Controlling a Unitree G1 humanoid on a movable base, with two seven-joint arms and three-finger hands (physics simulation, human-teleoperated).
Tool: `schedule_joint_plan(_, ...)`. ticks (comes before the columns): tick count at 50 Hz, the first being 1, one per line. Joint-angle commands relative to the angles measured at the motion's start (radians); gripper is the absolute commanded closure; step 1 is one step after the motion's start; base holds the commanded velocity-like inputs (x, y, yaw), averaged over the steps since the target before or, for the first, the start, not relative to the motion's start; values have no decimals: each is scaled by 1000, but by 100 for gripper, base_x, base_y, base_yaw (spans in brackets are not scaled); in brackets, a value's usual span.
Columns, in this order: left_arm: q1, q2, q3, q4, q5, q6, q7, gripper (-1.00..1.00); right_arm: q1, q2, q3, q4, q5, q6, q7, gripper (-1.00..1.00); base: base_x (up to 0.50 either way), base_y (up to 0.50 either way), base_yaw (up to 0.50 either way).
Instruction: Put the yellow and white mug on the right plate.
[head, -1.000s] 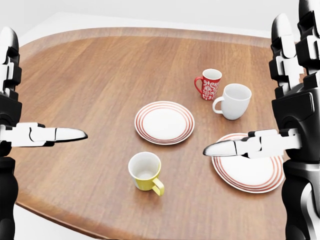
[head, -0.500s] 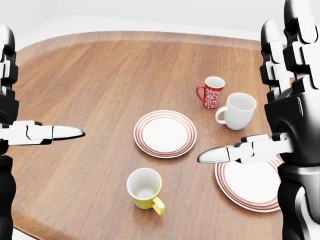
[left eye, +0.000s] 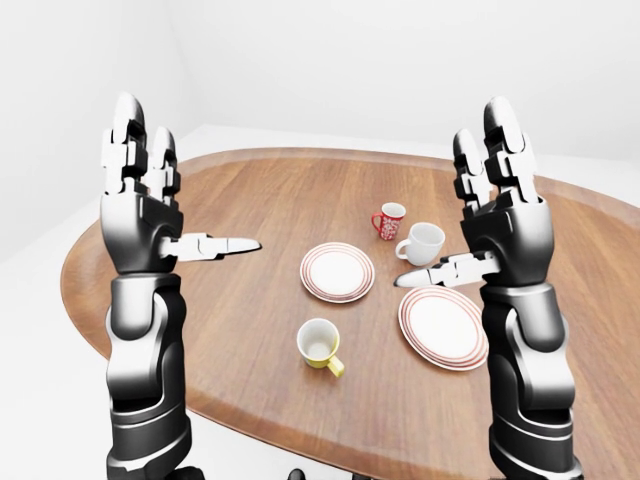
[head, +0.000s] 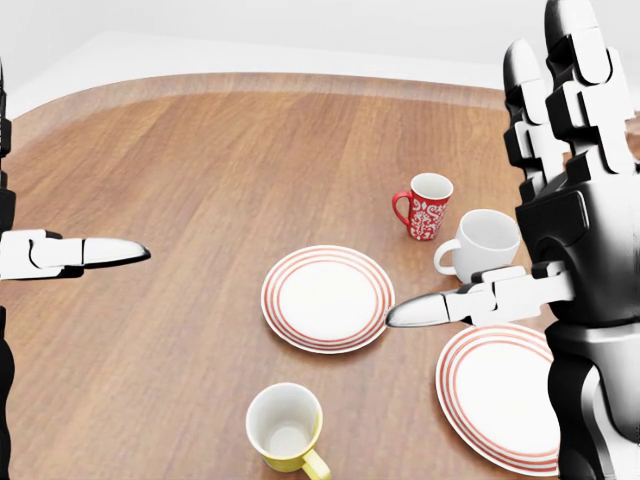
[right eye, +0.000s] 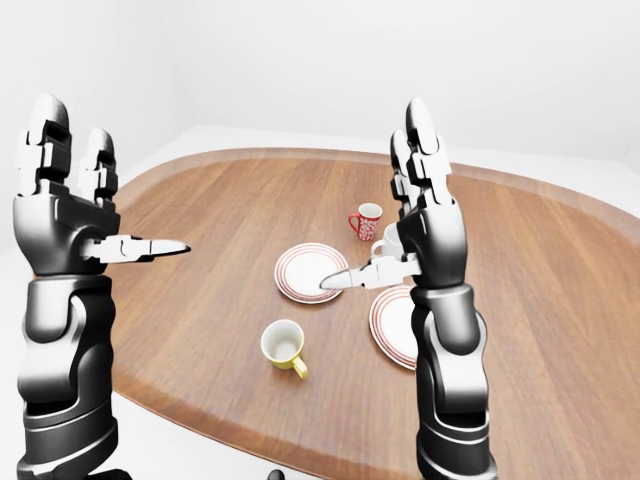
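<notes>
The yellow mug with a white inside (head: 283, 432) stands upright near the bottom of the head view, handle toward the lower right. The right plate (head: 495, 395), white with red rings, lies to its right, partly hidden by my right forearm. My right hand (left eye: 478, 225) is raised above that plate, fingers straight up, thumb pointing left, open and holding nothing. My left hand (left eye: 165, 210) is held up the same way over the table's left part, open, thumb pointing right. Both hands are well above the mug and apart from it.
A second red-ringed plate (head: 327, 298) lies in the middle of the wooden table (left eye: 250, 200). Above the right plate stand a red patterned mug (head: 427, 207) and a plain white mug (head: 485, 243). The table's near edge (left eye: 250, 420) curves below the yellow mug.
The whole head view has shifted: the table's things sit lower in the picture, so the camera has moved. My hands keep their raised open pose, the right one slightly further left.
</notes>
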Motion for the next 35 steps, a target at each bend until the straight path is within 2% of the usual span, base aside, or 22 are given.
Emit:
schedule_joint_plan(1,-23,36,32,31,-29,0,13,-98,-87,-55,65,90,-135,0,79,-100,0,0,0)
schedule_joint_plan(6,-20,48,41,33,-34,0,13,-98,-142,-63,84,146,-246,0,191,-100,0,0,0)
schedule_joint_plan(7,-17,70,66,62,-27,0,3,-98,-200,-135,195,299,-423,0,208,-100,0,0,0)
schedule_joint_plan(12,-23,81,75,57,-37,0,8,-98,-195,-43,138,331,-570,0,298,-100,0,0,0)
schedule_joint_plan(18,-18,80,70,64,-35,0,6,-98,-211,-15,117,348,-612,0,326,-100,0,0,0)
schedule_joint_plan(35,-22,89,79,65,-41,0,8,-98,-190,29,155,343,-745,0,348,-100,0,0,0)
